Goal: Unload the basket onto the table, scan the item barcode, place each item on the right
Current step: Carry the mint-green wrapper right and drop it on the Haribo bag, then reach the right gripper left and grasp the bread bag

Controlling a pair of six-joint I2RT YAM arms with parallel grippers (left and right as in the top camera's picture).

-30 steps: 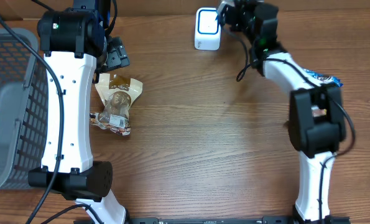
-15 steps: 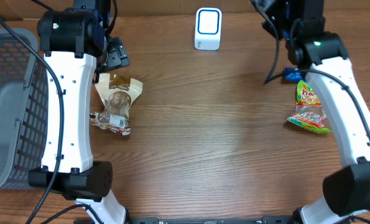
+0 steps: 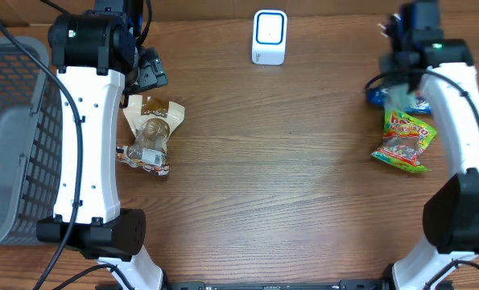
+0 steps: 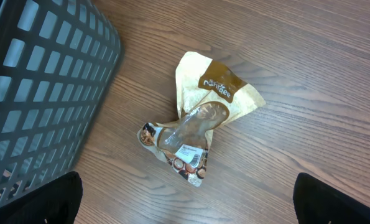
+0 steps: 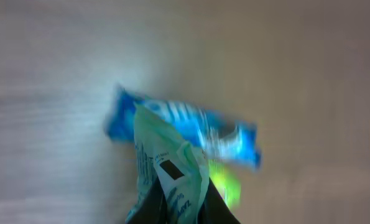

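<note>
Left claw wide open, empty, over brown pouch well left of scanner, no change there. Right claw has swung from beside scanner to far right of it, pinched shut on pale green bag above blue packet. Bag is away from scanner, so no barcode read possible now

Bright, even light; right wrist view motion-blurred behind green packet.
</note>
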